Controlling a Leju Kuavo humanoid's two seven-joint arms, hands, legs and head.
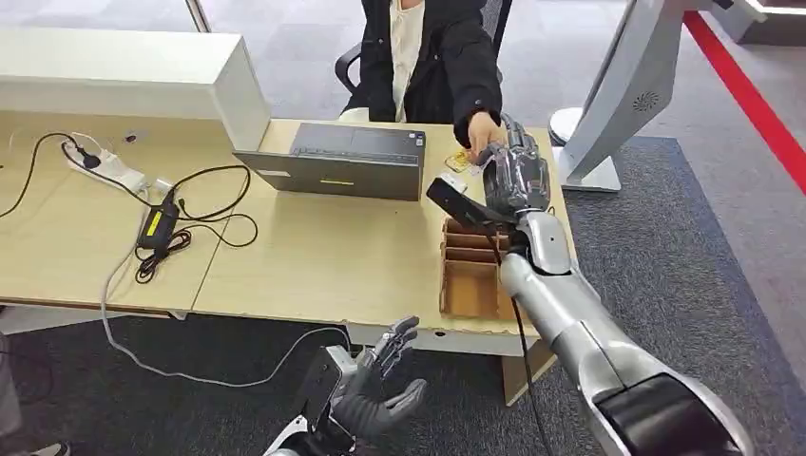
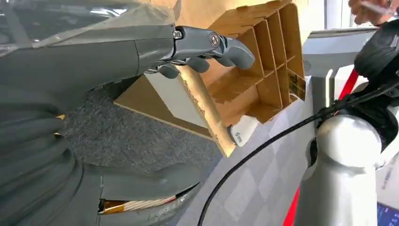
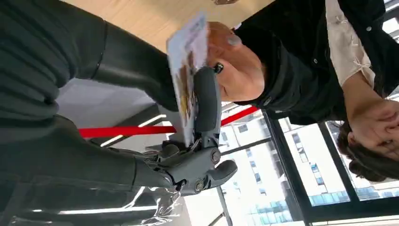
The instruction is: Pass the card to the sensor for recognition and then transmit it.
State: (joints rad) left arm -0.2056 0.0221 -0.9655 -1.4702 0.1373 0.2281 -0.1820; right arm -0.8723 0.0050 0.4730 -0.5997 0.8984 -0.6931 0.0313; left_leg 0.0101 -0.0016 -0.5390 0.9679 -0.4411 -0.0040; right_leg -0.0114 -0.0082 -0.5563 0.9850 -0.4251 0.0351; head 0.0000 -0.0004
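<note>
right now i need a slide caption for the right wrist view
Robot's right hand holds a card upright as a seated person's hand grips it.

one card (image 3: 188, 70), one laptop (image 1: 337, 160), one person (image 1: 428, 57)

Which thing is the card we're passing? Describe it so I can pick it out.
Start at the light wooden desk and go to its far right corner, beyond the brown cardboard divider tray. There the right hand reaches toward a seated person's hand. The small, thin printed card sits between both hands, the one flat thing held off the desk.
</note>
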